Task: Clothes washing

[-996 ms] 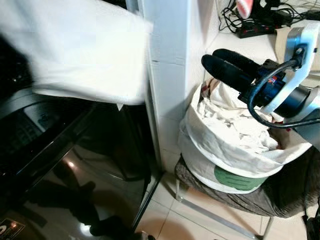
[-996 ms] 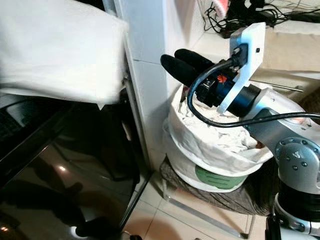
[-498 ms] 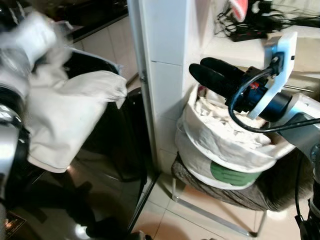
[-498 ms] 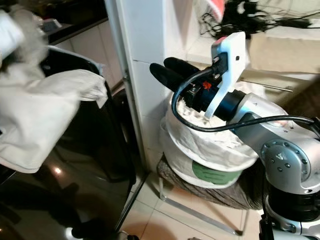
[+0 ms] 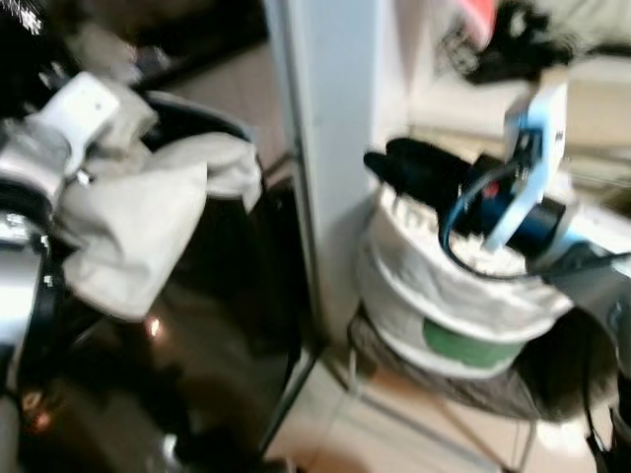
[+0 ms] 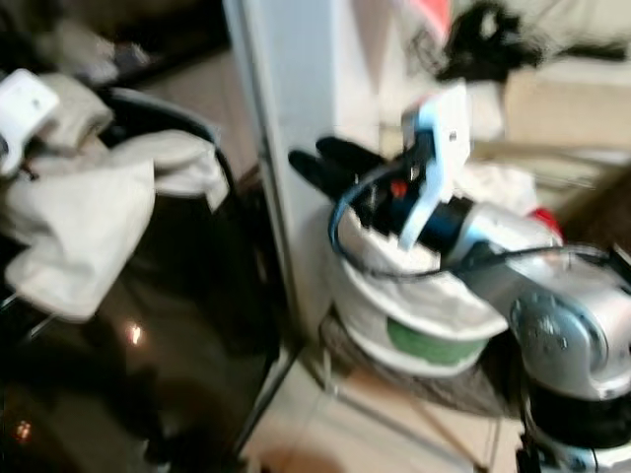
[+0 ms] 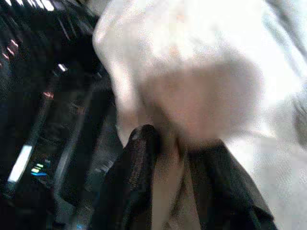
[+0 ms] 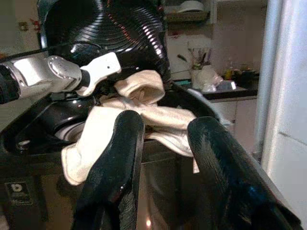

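Left tool point(image 7: 168, 158) clamped on a cream cloth point(image 5: 138, 222), a fold of it pinched between the two black fingers point(image 7: 132, 182); the cloth hangs from the tool and drapes over the rim of the black top-loading washing machine point(image 5: 197, 325), its lid point(image 8: 105, 28) raised behind. Right tool point(image 5: 404, 172) empty, fingers point(image 8: 117, 158) apart, hovering just above the white laundry bag point(image 5: 444, 296) and pointing toward the machine. The bag is full of pale laundry point(image 5: 483, 261), carries a green label point(image 5: 463, 345), and sits on a dark padded stool point(image 5: 473, 379) with a metal frame. A white pillar point(image 5: 335, 148) stands between machine and bag. Tangled black cables point(image 5: 513, 44) lie on the pale surface point(image 5: 592, 84) behind the bag. Head views blurred.
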`<state>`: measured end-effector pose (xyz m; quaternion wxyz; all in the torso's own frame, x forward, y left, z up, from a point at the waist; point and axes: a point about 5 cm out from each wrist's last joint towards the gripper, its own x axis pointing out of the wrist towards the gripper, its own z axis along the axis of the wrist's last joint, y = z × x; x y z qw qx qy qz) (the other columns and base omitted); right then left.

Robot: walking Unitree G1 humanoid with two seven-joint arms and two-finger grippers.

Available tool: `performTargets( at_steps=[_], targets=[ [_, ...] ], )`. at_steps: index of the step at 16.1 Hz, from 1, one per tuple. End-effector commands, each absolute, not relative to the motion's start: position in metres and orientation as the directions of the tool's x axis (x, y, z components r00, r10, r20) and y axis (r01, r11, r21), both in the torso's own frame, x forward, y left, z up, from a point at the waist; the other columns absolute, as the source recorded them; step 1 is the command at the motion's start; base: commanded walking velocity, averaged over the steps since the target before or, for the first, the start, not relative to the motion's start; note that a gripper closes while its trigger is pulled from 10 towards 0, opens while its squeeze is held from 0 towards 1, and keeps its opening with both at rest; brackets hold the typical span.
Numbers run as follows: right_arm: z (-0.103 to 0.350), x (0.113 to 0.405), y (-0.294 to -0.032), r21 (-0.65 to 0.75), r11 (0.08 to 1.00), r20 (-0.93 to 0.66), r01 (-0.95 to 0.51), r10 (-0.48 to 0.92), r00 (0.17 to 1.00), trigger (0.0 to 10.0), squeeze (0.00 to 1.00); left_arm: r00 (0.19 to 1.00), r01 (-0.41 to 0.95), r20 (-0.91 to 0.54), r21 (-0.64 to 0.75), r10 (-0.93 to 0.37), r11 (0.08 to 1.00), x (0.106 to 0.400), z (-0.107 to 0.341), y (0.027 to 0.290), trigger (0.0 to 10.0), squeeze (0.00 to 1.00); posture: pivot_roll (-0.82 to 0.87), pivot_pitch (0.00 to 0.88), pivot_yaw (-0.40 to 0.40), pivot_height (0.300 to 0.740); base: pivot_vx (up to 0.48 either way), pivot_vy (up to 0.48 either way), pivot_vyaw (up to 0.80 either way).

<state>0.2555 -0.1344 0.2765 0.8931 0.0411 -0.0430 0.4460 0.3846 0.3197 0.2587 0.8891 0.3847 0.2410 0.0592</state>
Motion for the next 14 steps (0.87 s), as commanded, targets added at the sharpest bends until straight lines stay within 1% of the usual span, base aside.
performTargets(
  at_steps=[1, 2, 5, 8, 9, 10, 11, 12, 13, 14],
  targets=[
    [0.278, 0.254, -0.131, 0.030, 0.586, 0.107, -0.810, 0.804, 0.585, 10.0, 0.00, 0.877, 0.086, -0.393, 0.695, 0.278, 0.713, 0.384, 0.261, 0.321, 10.0, 1.00, -0.08, 0.000, 0.122, 0.740, 0.000, 0.000, 0.00],
    [0.277, 0.255, -0.131, 0.031, 0.588, 0.106, -0.808, 0.802, 0.588, 10.0, 0.00, 0.880, 0.104, -0.408, 0.667, 0.244, 0.737, 0.382, 0.263, 0.322, 10.0, 1.00, -0.08, 0.000, 0.122, 0.740, 0.000, 0.000, 0.00],
    [0.279, 0.255, -0.135, 0.035, 0.594, 0.109, -0.804, 0.797, 0.593, 10.0, 0.00, 0.886, 0.122, -0.412, 0.650, 0.213, 0.750, 0.379, 0.273, 0.328, 10.0, 1.00, -0.08, 0.000, 0.122, 0.740, 0.000, 0.000, 0.00],
    [0.280, 0.256, -0.138, 0.030, 0.606, 0.109, -0.795, 0.788, 0.606, 10.0, 0.00, 0.920, 0.109, -0.351, 0.657, 0.175, 0.746, 0.378, 0.294, 0.329, 10.0, 1.00, -0.07, 0.000, 0.124, 0.740, 0.000, 0.000, 0.00],
    [0.280, 0.257, -0.139, 0.029, 0.619, 0.113, -0.785, 0.778, 0.618, 10.0, 0.00, 0.952, 0.071, -0.275, 0.620, 0.132, 0.782, 0.380, 0.306, 0.323, 10.0, 0.15, -0.07, 0.000, 0.124, 0.740, 0.000, 0.000, 0.00],
    [0.281, 0.261, -0.141, 0.025, 0.661, 0.121, -0.750, 0.743, 0.658, 10.0, 0.00, 0.990, 0.089, -0.141, 0.469, -0.025, 0.879, 0.387, 0.315, 0.298, 10.0, 0.00, -0.07, 0.000, 0.123, 0.740, 0.000, 0.000, 0.00],
    [0.277, 0.267, -0.143, 0.014, 0.714, 0.104, -0.700, 0.695, 0.711, 10.0, 0.00, 0.984, 0.176, -0.067, 0.345, -0.163, 0.922, 0.391, 0.308, 0.271, 10.0, 0.00, -0.07, 0.000, 0.124, 0.740, 0.000, 0.000, 0.00],
    [0.269, 0.274, -0.145, 0.001, 0.777, 0.073, -0.629, 0.627, 0.775, 10.0, 0.00, 0.966, 0.248, 0.005, 0.257, -0.258, 0.934, 0.391, 0.294, 0.246, 10.0, 0.00, -0.07, 0.000, 0.125, 0.740, 0.000, 0.000, 0.00],
    [0.267, 0.277, -0.145, -0.004, 0.796, 0.063, -0.605, 0.604, 0.794, 10.0, 0.00, 0.958, 0.268, 0.033, 0.242, -0.284, 0.932, 0.390, 0.289, 0.239, 10.0, 0.00, -0.07, 0.000, 0.125, 0.740, 0.000, 0.000, 0.00],
    [0.263, 0.279, -0.148, -0.002, 0.834, 0.057, -0.551, 0.550, 0.833, 10.0, 0.00, 0.940, 0.276, 0.165, 0.140, -0.297, 0.951, 0.386, 0.277, 0.214, 10.0, 0.00, -0.08, 0.000, 0.125, 0.740, 0.000, 0.000, 0.00]
  ],
)
